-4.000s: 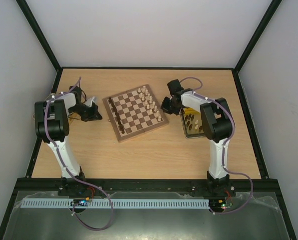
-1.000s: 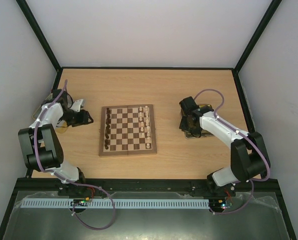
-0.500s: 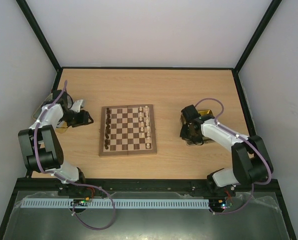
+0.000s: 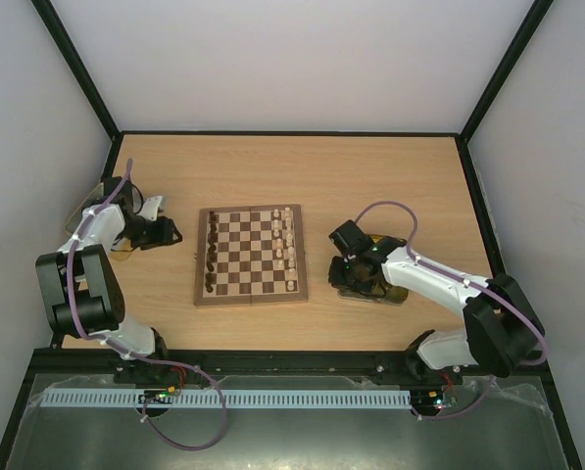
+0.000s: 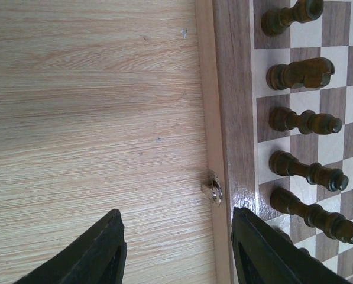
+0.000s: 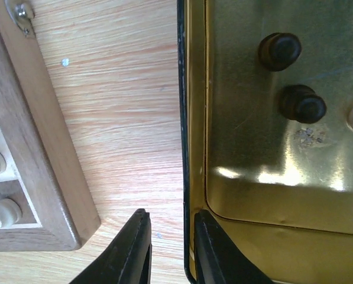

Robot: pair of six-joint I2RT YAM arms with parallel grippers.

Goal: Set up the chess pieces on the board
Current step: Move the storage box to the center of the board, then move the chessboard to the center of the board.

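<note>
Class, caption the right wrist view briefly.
Right gripper straddles the rim of the metal tray; two dark pieces inside.

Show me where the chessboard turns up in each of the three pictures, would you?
Top external: the board lies mid-table, between the two arms.
Left wrist: the board runs down the right side, with dark pieces standing on it.
Right wrist: the board fills the left edge, its corner low down, with pale pieces on it.
Shared landmark: the board's plain brown border against the pale wooden table.
</note>
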